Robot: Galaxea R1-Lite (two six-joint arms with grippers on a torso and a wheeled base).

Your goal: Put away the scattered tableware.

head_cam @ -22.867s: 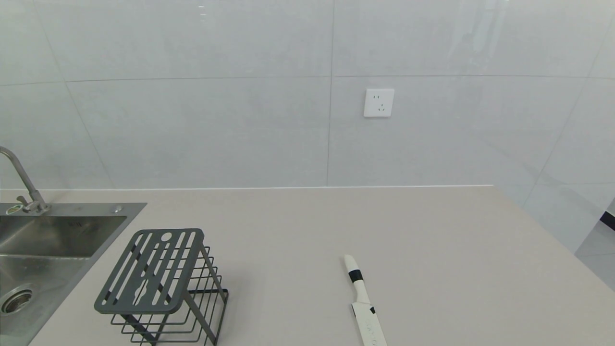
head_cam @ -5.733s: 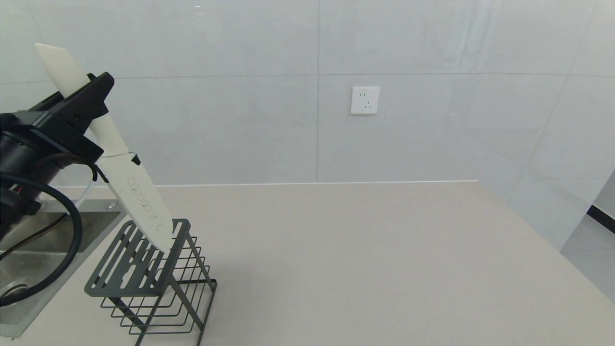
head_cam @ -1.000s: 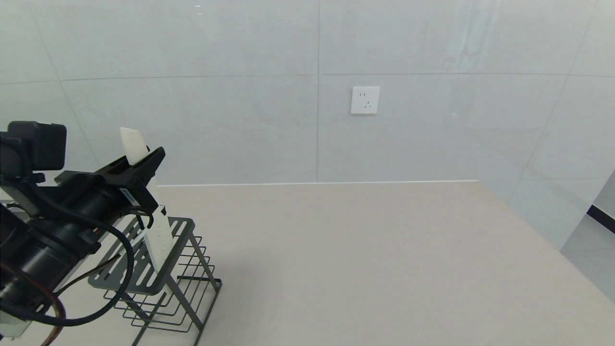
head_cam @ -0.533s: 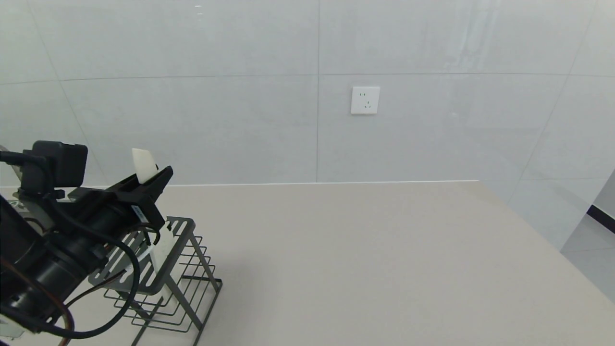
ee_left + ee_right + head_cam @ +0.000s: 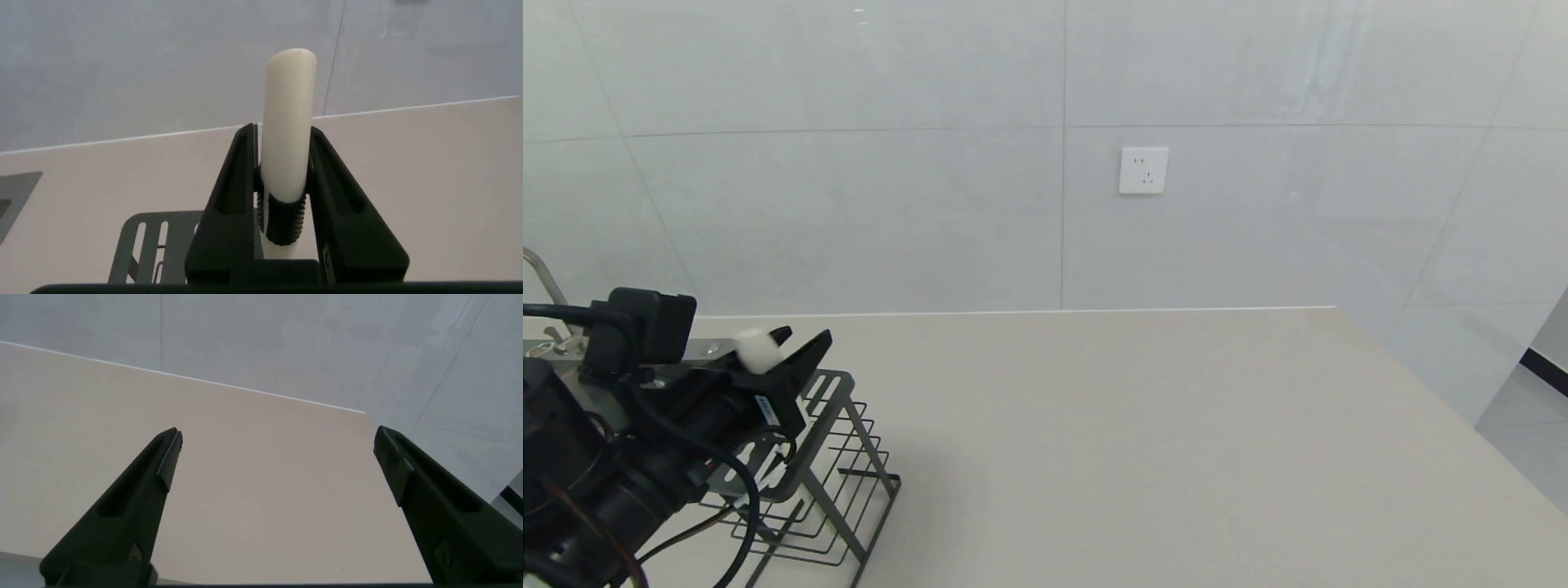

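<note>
The white knife with the cream-white rounded handle [image 5: 758, 349] [image 5: 288, 98] stands nearly upright at the near left of the beige counter [image 5: 1135, 425]. Its handle end pokes up just above the slotted top plate of the dark grey metal knife rack with a wire base [image 5: 843, 380] [image 5: 167, 218]. The blade is hidden behind the left arm, so how deep it sits cannot be read directly. Since the handle is so low over the plate, the blade is most likely well down in one of the slots. The left jaws, just opening, stand on both sides of the handle below its tip, as the left wrist view shows plainly. The putting-away therefore looks nearly done: the knife appears seated in its holder and is just being let go. What seems left is to part the left jaws fully and lift the arm clear without dragging the handle back up or tipping the light rack. The right jaws hang wide apart with nothing between them, above a bare stretch of the counter and well away from the rack. Beyond the rack, at the far left, the curved steel tap [image 5: 543, 282] marks the sink. A white wall socket [image 5: 1143, 170] sits on the grey tiled wall behind the counter. This knife is the one piece of tableware these views present, so its release should about finish the task.
</note>
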